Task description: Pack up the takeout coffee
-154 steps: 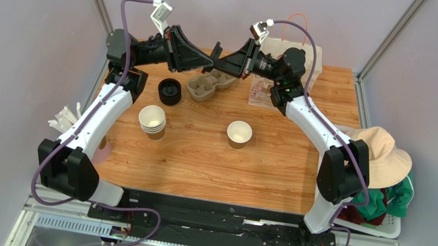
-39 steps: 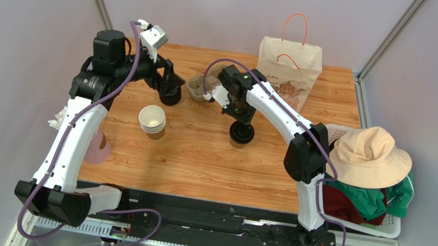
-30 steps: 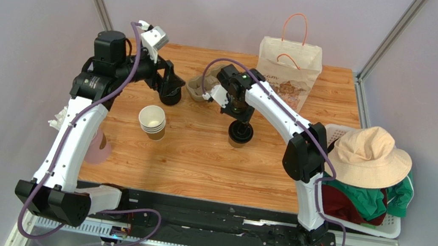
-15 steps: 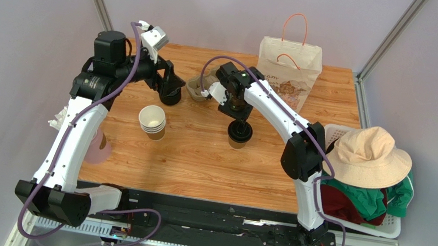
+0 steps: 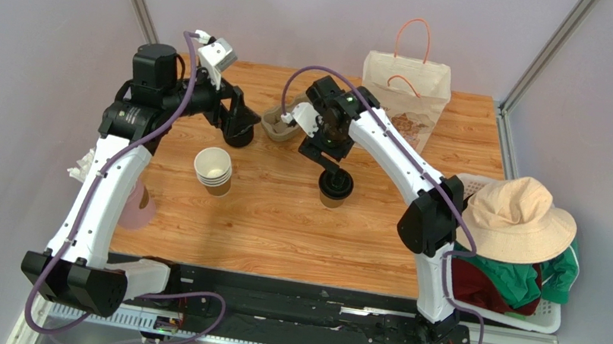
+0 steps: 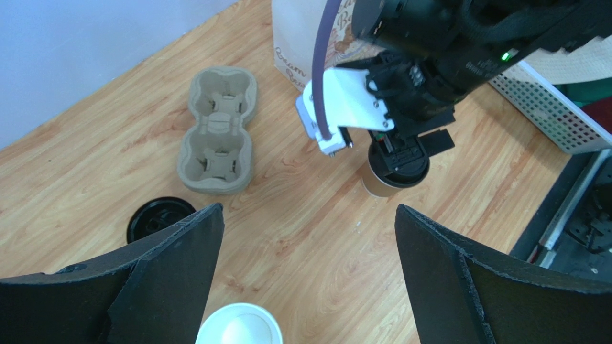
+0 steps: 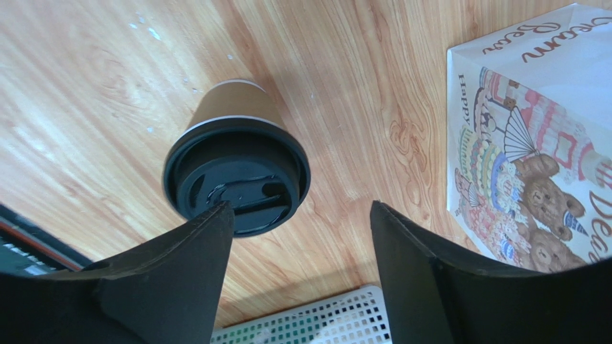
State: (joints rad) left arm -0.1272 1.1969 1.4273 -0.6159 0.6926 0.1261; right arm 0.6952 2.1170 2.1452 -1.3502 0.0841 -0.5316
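Observation:
The takeout coffee (image 5: 335,190), a kraft-brown cup with a black sip lid, stands on the wooden table (image 5: 292,233) near its middle. My right gripper (image 5: 329,164) hangs open just above and behind it, holding nothing. In the right wrist view the lidded coffee (image 7: 237,172) sits off to the left of the right gripper (image 7: 298,211), with the left fingertip (image 7: 212,222) overlapping the lid's edge. My left gripper (image 5: 235,119) hovers open and empty over the stack of black lids (image 5: 239,135). In its wrist view the left gripper (image 6: 309,211) frames bare wood and the coffee (image 6: 377,188).
A pulp cup carrier (image 5: 279,123) lies at the back, between the arms. A printed paper bag (image 5: 405,91) stands at the back right. Stacked lidless cups (image 5: 213,168) sit left of centre. A white basket (image 5: 532,321) with clothes and a hat lies off the right edge.
My right gripper has opened from nearly shut and moved down to just above the lid, leaving the lidded cup standing. The left gripper has moved down and sideways, and opened.

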